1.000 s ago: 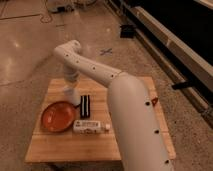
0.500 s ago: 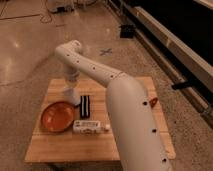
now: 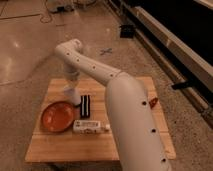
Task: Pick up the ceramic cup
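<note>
Eyes on the ceramic cup [image 3: 70, 95]: a small, plain white shape, roughly cylindrical, standing on the far left part of the wooden counter [image 3: 55, 145], just beyond the far rim of the orange plate [image 3: 57, 116] and just left of a dark striped block [image 3: 85, 106]. It looks pale and smooth, with no handle that I can make out, and it is tiny next to that plate. The gripper [image 3: 70, 87] is right on top of it, coming straight down, and white merges into white there, so where the cup ends and the gripper begins is hard to separate; whether it is open or clamped on the cup I cannot tell. The plate is round, shallow and glossy orange-red. In front of the block lies a white bottle with a cap, on its side, near the plate's right edge. A small red object [image 3: 153, 102] sits at the counter's right side, well apart from the rest. The counter is light wood with long, narrow planks, set on a polished speckled floor [image 3: 30, 45] bearing a blue cross mark [image 3: 105, 51]. The arm [image 3: 132, 125] is a thick, smooth white tube rising from the lower right, narrowing up to a bent elbow [image 3: 70, 50] behind the counter, then dropping vertically to the cup.
</note>
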Action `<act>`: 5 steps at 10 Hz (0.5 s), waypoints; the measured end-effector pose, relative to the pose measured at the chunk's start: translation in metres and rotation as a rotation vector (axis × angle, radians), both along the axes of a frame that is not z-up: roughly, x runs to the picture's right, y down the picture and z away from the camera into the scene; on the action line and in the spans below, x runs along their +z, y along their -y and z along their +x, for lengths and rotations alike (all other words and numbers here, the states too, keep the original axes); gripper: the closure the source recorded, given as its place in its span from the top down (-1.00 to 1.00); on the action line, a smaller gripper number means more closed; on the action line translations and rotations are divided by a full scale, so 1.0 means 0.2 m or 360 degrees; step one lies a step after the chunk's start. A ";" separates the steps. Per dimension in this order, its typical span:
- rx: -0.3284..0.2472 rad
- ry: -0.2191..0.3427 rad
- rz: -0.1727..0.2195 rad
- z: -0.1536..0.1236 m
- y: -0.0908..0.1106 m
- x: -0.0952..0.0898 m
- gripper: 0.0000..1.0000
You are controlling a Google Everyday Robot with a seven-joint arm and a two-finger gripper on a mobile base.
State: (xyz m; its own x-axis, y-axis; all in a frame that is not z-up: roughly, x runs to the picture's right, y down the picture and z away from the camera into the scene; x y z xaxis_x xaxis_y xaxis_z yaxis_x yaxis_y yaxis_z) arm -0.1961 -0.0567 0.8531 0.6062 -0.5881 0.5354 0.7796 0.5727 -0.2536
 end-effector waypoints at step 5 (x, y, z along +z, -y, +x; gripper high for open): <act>-0.0044 0.0028 0.0023 0.01 0.05 0.01 -1.00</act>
